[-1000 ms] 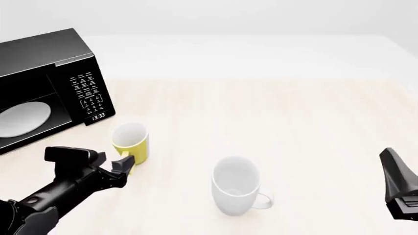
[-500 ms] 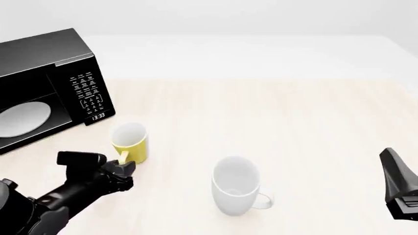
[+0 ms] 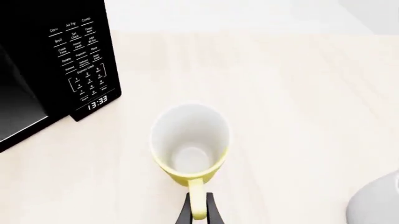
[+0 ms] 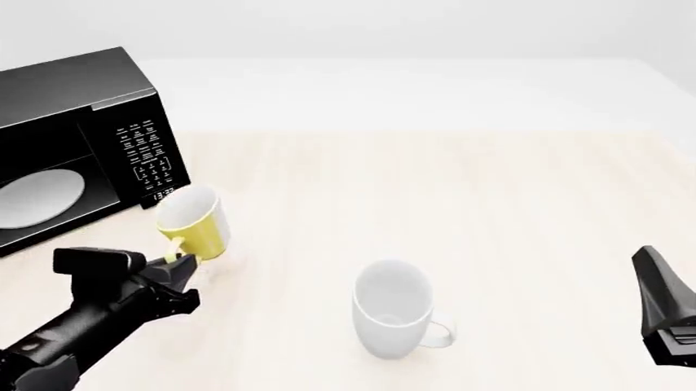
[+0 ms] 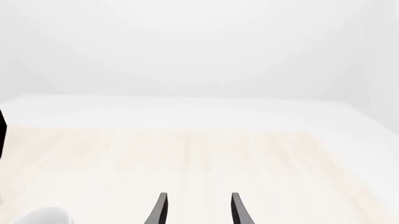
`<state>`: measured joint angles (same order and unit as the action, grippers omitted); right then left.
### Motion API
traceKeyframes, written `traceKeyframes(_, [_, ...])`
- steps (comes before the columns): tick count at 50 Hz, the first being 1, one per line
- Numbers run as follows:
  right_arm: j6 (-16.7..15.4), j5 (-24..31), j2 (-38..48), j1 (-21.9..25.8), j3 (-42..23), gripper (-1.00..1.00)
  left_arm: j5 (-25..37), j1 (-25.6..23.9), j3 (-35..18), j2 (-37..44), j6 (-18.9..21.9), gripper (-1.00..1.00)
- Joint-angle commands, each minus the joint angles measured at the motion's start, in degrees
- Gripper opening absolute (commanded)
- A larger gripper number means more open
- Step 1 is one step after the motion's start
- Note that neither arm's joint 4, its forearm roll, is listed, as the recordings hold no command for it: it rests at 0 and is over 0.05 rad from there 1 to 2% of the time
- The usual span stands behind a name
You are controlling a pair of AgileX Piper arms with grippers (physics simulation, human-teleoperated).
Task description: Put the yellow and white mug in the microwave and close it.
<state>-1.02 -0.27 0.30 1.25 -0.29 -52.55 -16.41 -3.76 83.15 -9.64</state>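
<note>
Yellow mug (image 4: 192, 223), lifted by left fingers (image 4: 181, 265), nears microwave (image 4: 81, 138) reading "13:33".

large all-white mug (image 4: 393, 318) upright on pale wood table (image 4: 490, 212), handle toward the right, white backdrop
</note>
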Motion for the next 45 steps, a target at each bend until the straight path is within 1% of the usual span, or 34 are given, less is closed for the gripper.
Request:
traceKeyframes(1, [0.15,0.01,-0.07,-0.47,0.04,1.00,5.61,1.61,2.59,-14.00,3.34,-1.00])
traceKeyframes(2, [0.16,0.02,-0.06,-0.47,0.04,1.00,6.65,1.94,3.08,-16.74,4.40,-1.00])
traceKeyframes(8, [0.16,0.01,-0.07,-0.47,0.04,1.00,9.21,3.42,3.56,-20.34,5.42,-1.00])
traceKeyframes(10, [0.16,0.01,-0.06,-0.47,0.04,1.00,9.98,5.52,3.69,-21.86,6.70,-1.00])
traceKeyframes(15, [0.17,0.01,-0.06,-0.47,0.04,1.00,11.44,8.33,3.73,-24.27,7.49,-1.00])
traceKeyframes(16, [0.15,0.01,-0.06,-0.47,0.04,1.00,12.86,9.75,3.74,-26.60,7.80,-1.00])
traceKeyframes(18, [0.17,0.00,-0.07,-0.46,0.05,1.00,13.35,10.13,3.74,-27.12,7.86,-1.00])
traceKeyframes(20, [0.15,0.02,-0.06,-0.46,0.04,1.00,13.83,12.29,3.74,-27.45,8.10,-1.00])
traceKeyframes(22, [0.15,0.01,-0.06,-0.47,0.04,1.00,13.85,13.78,3.75,-27.40,8.23,-1.00])
traceKeyframes(23, [0.15,0.01,-0.06,-0.47,0.04,1.00,13.83,13.78,3.75,-27.39,8.23,-1.00])
traceKeyframes(26, [0.17,0.01,-0.06,-0.48,0.04,1.00,14.56,16.36,3.75,-28.43,8.58,-1.00])
traceKeyframes(29, [0.17,0.01,-0.07,-0.47,0.04,1.00,14.04,16.29,3.75,-27.78,7.83,-1.00])
traceKeyframes(30, [0.16,0.01,-0.07,-0.46,0.04,1.00,14.62,16.63,3.75,-28.63,8.36,-1.00])
traceKeyframes(35, [0.16,0.01,-0.07,-0.47,0.04,1.00,15.21,20.17,3.75,-29.80,8.60,-1.00])
traceKeyframes(36, [0.16,0.01,-0.07,-0.46,0.04,1.00,15.02,20.56,3.75,-29.62,8.33,-1.00])
traceKeyframes(37, [0.14,0.02,-0.06,-0.47,0.04,1.00,14.65,22.34,3.75,-29.15,6.44,-1.00])
traceKeyframes(38, [0.16,0.01,-0.07,-0.47,0.04,1.00,14.09,22.54,3.75,-28.89,8.08,-1.00])
traceKeyframes(39, [0.16,0.01,-0.07,-0.47,0.04,1.00,14.09,22.54,3.75,-28.89,8.08,-1.00])
traceKeyframes(40, [0.15,0.01,-0.06,-0.47,0.04,1.00,14.18,24.21,3.75,-29.41,8.48,-1.00])
traceKeyframes(41, [0.16,0.01,-0.06,-0.46,0.04,1.00,13.77,24.49,3.75,-28.98,8.70,-1.00])
traceKeyframes(44, [0.15,0.01,-0.06,-0.47,0.04,1.00,11.99,27.98,3.75,-27.95,9.17,-1.00])
traceKeyframes(45, [0.16,0.01,-0.07,-0.47,0.04,1.00,11.34,28.44,3.74,-27.15,8.72,-1.00])
